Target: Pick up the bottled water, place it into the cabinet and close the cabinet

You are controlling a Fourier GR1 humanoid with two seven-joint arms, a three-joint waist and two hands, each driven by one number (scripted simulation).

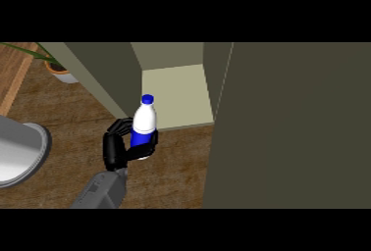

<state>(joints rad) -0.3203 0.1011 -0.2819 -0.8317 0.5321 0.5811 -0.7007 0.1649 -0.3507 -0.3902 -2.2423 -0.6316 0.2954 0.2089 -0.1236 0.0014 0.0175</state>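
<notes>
The bottled water (145,120) is white with a blue cap and a blue label, and it stands nearly upright above the wooden floor (174,166). My left hand (119,144) is shut on its lower part, with fingers curled round the label, and it hides the bottle's base. The bottle is just in front of the open cabinet (177,93), its cap seen against the pale shelf. My right hand does not show in the head view.
A large olive panel (290,122), the cabinet's door or side, fills the right of the view. Another olive panel (101,73) stands left of the opening. A potted plant (62,73) is at the back left, and a grey round object (18,152) at the left edge.
</notes>
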